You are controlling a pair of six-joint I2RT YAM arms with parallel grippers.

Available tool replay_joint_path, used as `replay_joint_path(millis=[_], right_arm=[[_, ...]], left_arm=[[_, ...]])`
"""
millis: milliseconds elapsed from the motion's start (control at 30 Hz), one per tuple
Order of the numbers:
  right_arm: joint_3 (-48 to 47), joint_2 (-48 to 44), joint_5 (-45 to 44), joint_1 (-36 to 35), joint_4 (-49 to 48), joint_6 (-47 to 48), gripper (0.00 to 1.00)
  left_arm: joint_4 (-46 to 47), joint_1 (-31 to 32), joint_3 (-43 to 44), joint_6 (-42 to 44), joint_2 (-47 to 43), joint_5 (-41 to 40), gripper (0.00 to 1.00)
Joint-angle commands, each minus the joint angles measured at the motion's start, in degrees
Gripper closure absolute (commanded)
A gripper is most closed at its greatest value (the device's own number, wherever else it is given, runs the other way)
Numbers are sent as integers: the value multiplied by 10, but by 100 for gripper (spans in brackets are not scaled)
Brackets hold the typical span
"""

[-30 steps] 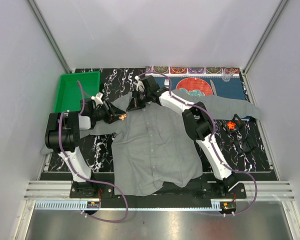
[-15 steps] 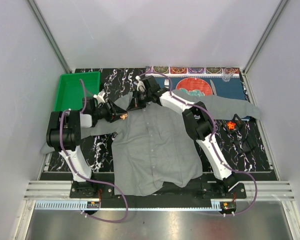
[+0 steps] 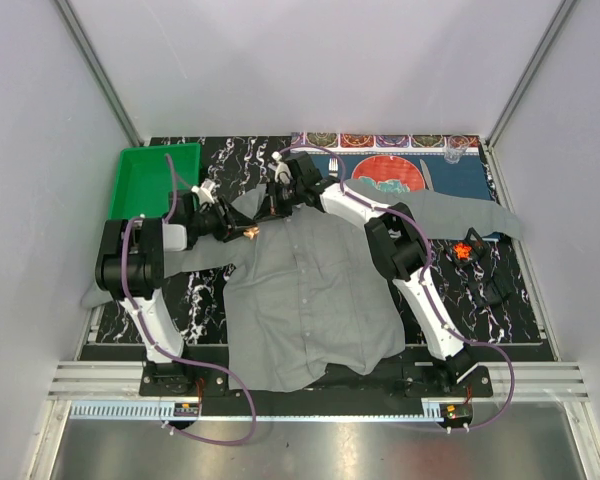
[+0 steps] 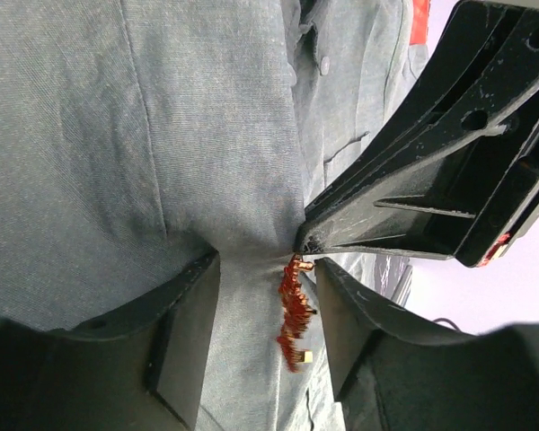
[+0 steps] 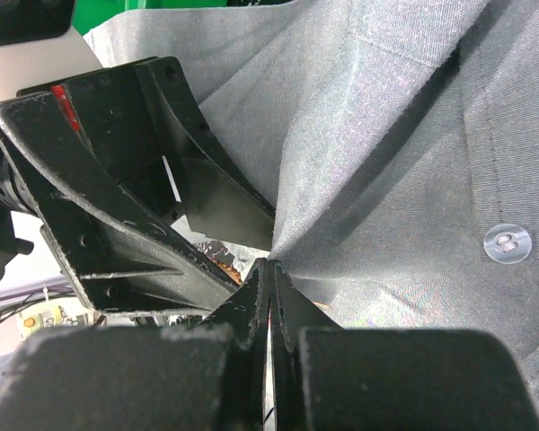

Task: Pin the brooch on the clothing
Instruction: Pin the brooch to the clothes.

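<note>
Two grippers meet at the eleven-o'clock corner of the grey shirt [image 3: 310,290]. The right gripper [image 5: 269,265] is clenched on a raised fold of fabric. Seen from the left wrist, the orange brooch [image 4: 294,314] sits against the cloth at six o'clock from that pinch, between the parted, released jaws of the left gripper [image 4: 268,263]. Fastening looks underway; the next move calls for checking the pin holds before letting the fold go.

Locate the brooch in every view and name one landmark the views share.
Top external: brooch, a gold speck at the left hand tip, by the collar of the shirt.
Left wrist: low centre, between that hand's fingers.
Right wrist: not clearly visible.
Shared landmark: the right hand pinching the grey fabric beside it.
</note>
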State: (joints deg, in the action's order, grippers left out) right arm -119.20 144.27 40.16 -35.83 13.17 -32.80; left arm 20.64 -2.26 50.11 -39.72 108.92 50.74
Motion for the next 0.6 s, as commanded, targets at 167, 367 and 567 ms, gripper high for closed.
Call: replay_joint_path(millis=[167,367,567], right_arm=[[10,-53,21,1,-24,-6,100],[12,-54,25,1,-27,-11,100],[18,-57,27,0,-31,-15,100]], left_arm=[[-5,14,30,21,12,5,43],[-29,20,43,34,19,1,40],[-38,20,50,33,24,-7,38]])
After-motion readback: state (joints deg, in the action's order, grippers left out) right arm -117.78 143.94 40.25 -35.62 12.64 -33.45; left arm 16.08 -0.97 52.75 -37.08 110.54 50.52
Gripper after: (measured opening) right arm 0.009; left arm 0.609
